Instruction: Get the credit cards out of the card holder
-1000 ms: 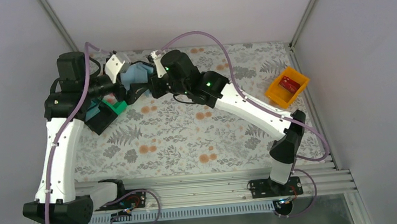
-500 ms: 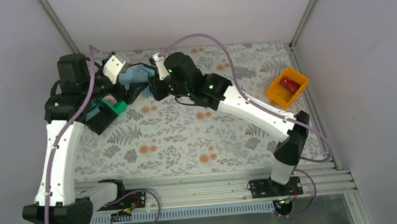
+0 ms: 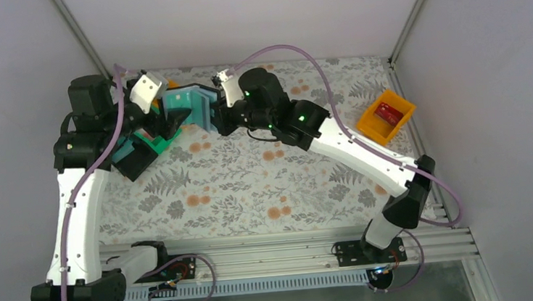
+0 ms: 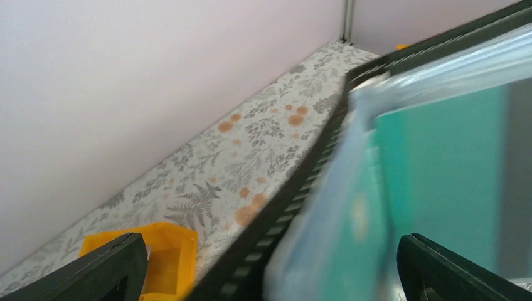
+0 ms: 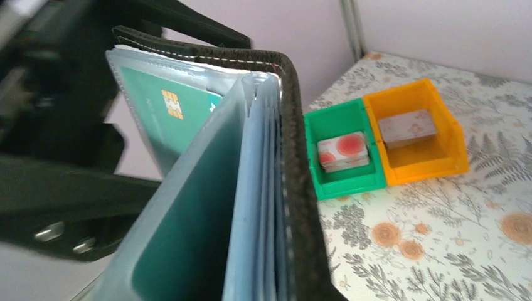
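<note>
The card holder (image 3: pixel 188 105) hangs open in a V above the back left of the table, between my two grippers. My right gripper (image 3: pixel 215 113) is shut on its right half; in the right wrist view the card holder (image 5: pixel 300 150) fills much of the frame and hides the fingers. A teal credit card (image 5: pixel 168 103) with a gold chip sits in a clear pocket of the far half. My left gripper (image 3: pixel 172 119) is at the left half, its fingers (image 4: pixel 100 269) wide apart around the wallet's black edge (image 4: pixel 282 207) and the teal card (image 4: pixel 439 182). A red card (image 3: pixel 389 113) lies in the orange bin (image 3: pixel 372 128).
A green bin (image 3: pixel 159 141) and a black bin (image 3: pixel 133 161) stand under the left wrist. The right wrist view shows the green bin (image 5: pixel 376 182) with a red-spotted block beside a second orange bin (image 5: pixel 452 160). The enclosure walls are close behind.
The wallet has opened wider and shifted right, so its teal inside now shows from above. The right gripper moved right with it. The left wrist drew slightly left.
</note>
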Controlling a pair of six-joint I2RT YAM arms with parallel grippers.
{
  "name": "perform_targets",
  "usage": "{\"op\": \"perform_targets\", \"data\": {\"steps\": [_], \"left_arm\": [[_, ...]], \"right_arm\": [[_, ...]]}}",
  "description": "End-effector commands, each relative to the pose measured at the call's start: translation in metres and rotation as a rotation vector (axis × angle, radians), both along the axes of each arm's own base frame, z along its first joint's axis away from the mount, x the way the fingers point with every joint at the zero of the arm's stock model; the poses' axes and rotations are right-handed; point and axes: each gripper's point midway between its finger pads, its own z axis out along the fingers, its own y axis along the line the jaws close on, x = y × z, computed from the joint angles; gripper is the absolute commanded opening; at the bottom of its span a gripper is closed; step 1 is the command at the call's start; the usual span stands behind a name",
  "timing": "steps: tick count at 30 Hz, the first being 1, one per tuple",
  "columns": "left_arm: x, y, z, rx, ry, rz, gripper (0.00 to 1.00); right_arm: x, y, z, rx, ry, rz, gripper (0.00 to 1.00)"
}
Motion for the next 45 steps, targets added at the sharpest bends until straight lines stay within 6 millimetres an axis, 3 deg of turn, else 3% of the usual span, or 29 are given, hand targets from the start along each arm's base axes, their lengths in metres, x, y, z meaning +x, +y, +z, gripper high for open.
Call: {"op": "perform_targets", "data": {"steps": [1, 6, 11, 16, 22, 28, 36, 39, 41, 45], "left_arm": [[0.001, 0.009, 0.001, 0.034, -0.01, 0.039, 0.98], [-0.016, 0.003, 0.011, 0.025, -0.028, -0.022, 0.93], [-0.05, -0.018, 0.025, -0.032, -0.038, -0.205, 0.8], [-0.081, -0.033, 0.037, -0.094, -0.041, -0.369, 0.72], [-0.116, -0.043, 0.041, -0.119, -0.066, -0.524, 0.66], [-0.136, -0.047, 0.049, -0.129, -0.108, -0.605, 0.64], [-0.138, -0.046, 0.052, -0.13, -0.113, -0.602, 0.04], [-0.135, -0.045, 0.051, -0.147, -0.094, -0.587, 0.02], [-0.127, -0.043, 0.05, -0.162, -0.074, -0.552, 0.03], [-0.091, -0.027, 0.033, -0.176, 0.008, -0.366, 0.02]], "right_arm": [[-0.024, -0.009, 0.053, 0.128, -0.112, 0.11, 0.04], [-0.037, -0.017, 0.049, 0.132, -0.15, 0.195, 0.04], [-0.063, -0.027, 0.052, 0.131, -0.24, 0.336, 0.04], [-0.084, -0.037, 0.059, 0.145, -0.308, 0.429, 0.04], [-0.091, -0.048, 0.064, 0.145, -0.353, 0.456, 0.04], [-0.093, -0.05, 0.065, 0.129, -0.369, 0.483, 0.04], [-0.099, -0.056, 0.059, 0.109, -0.376, 0.517, 0.04], [-0.096, -0.058, 0.057, 0.105, -0.378, 0.513, 0.07], [-0.085, -0.061, 0.05, 0.084, -0.372, 0.466, 0.15], [-0.027, -0.092, 0.019, 0.006, -0.31, 0.217, 0.24]]}}
